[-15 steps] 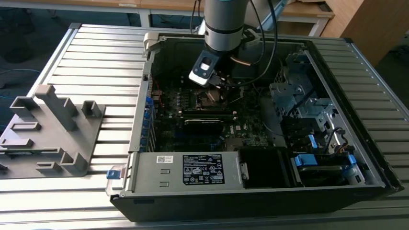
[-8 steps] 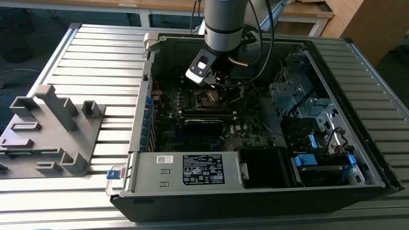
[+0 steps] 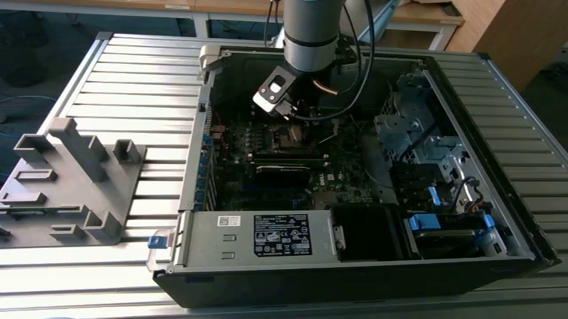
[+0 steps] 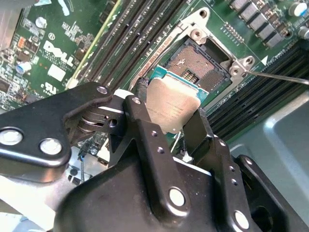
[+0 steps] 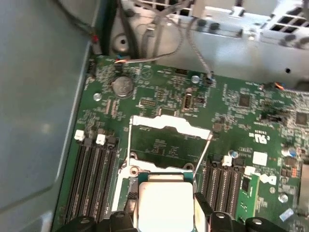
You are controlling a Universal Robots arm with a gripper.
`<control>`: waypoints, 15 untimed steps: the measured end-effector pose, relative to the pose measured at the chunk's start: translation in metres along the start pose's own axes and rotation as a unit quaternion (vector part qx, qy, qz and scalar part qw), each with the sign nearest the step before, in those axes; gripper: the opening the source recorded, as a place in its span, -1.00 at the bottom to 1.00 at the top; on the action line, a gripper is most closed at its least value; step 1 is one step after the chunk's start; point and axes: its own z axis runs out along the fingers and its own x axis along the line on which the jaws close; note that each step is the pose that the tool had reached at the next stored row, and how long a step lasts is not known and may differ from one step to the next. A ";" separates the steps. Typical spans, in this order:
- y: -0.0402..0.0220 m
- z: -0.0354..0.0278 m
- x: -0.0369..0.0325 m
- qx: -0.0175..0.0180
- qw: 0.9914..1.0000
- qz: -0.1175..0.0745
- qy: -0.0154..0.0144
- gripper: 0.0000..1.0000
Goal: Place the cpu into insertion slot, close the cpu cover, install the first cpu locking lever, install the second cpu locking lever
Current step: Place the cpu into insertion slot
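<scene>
silvery cpu (image 4: 170,102) pinched between jaws of gripper (image 4: 169,115); close by bare insertion slot (image 4: 202,62)

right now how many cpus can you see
1: the cpu, gripped by the tool, over the bare insertion slot; none is seated in it.

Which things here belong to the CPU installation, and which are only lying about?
Job: claw, shut on the cpu; insertion slot; open cpu cover; locking lever.
Not the job: grey plastic fixture; power supply; coin cell; memory slots.
</scene>
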 end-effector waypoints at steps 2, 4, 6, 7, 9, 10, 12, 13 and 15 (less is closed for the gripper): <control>-0.0002 0.0000 0.0015 0.000 1.000 0.003 0.000 0.08; -0.0009 0.0001 0.0026 0.000 1.000 0.006 -0.001 0.08; -0.0021 0.0001 0.0036 0.000 1.000 0.008 -0.001 0.08; -0.0028 0.0002 0.0041 0.000 1.000 0.010 -0.001 0.08; -0.0045 0.0003 0.0046 0.000 1.000 0.014 -0.001 0.08; -0.0049 0.0005 0.0048 0.000 1.000 0.018 -0.002 0.08; -0.0054 0.0009 0.0048 -0.001 1.000 0.029 -0.003 0.08; -0.0055 0.0012 0.0049 -0.001 0.999 0.036 -0.003 0.08; -0.0062 0.0016 0.0049 -0.001 0.999 0.046 -0.004 0.08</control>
